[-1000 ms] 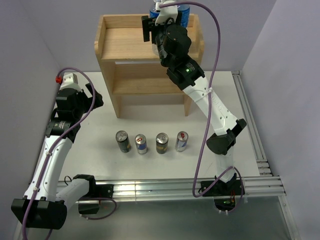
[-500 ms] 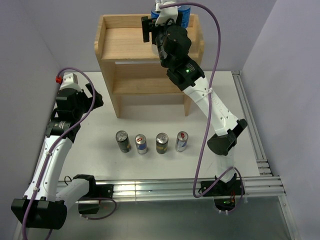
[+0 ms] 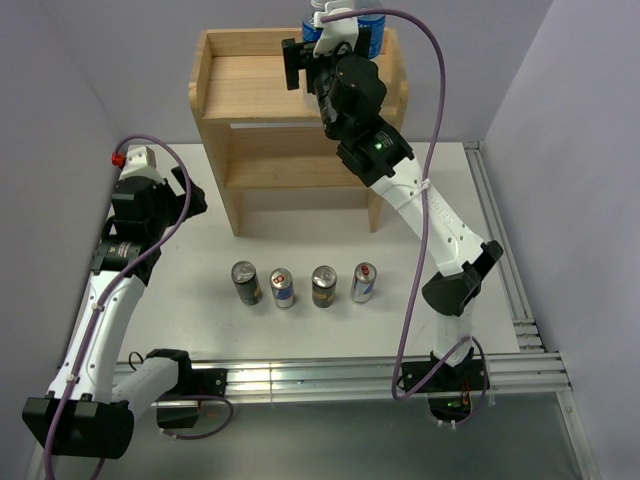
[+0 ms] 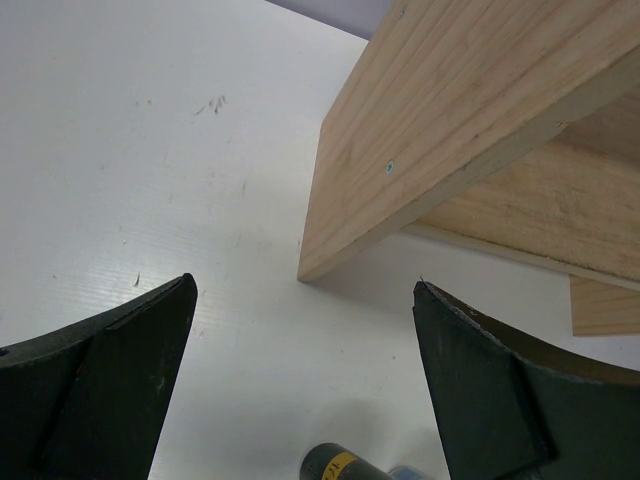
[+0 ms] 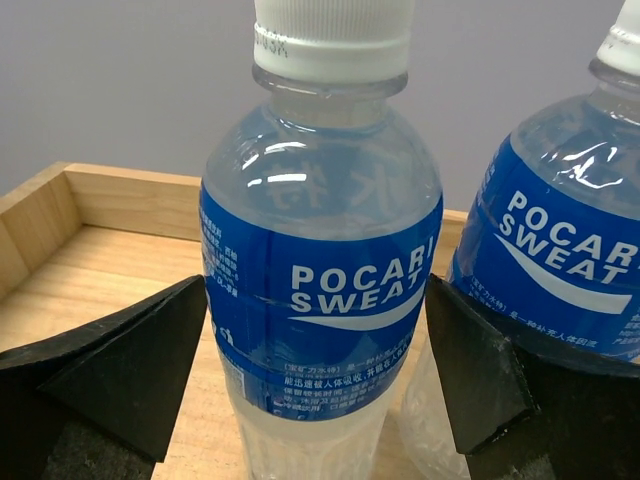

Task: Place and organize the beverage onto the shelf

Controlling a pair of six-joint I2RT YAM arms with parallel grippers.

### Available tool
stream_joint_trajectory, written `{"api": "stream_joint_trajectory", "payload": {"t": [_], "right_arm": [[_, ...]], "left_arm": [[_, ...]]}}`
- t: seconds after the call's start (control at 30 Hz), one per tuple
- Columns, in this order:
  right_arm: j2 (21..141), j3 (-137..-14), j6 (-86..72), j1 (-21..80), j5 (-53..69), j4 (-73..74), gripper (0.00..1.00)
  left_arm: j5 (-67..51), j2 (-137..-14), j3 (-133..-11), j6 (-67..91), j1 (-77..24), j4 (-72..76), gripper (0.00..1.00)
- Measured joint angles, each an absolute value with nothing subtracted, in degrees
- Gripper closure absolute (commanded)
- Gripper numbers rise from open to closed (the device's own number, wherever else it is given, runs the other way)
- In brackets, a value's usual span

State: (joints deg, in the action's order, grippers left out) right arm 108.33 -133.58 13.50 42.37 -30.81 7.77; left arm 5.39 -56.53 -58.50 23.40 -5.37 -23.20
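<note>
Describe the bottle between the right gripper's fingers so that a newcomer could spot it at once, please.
Find the wooden shelf; toward the back right of its top board, two blue-labelled Pocari Sweat bottles stand side by side. The one meant is the left bottle, the only one between the right gripper's black fingers; its neighbour stands outside them.

1. The first bottle [image 5: 320, 270] has a blue label reading "POCARI SWEAT" in white capitals.
2. Under that name are lines of small white print, too fine to read.
3. The second bottle [image 5: 560, 260] carries the same "POCARI SWEAT" label, its upper word cut off at the edge of the view.
4. The cans [image 3: 283, 288] have labels too small to read.
</note>
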Motion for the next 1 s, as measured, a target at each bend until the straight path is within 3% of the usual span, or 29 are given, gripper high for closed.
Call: {"api": "stream_joint_trajectory", "payload": {"t": [1.0], "right_arm": [[102.37,-124.77,15.14,44.47,-33.98,3.97,0.03]], "left_arm": [[5.39,-56.53,-58.5,23.38,-5.37,-23.22,0.04]]}}
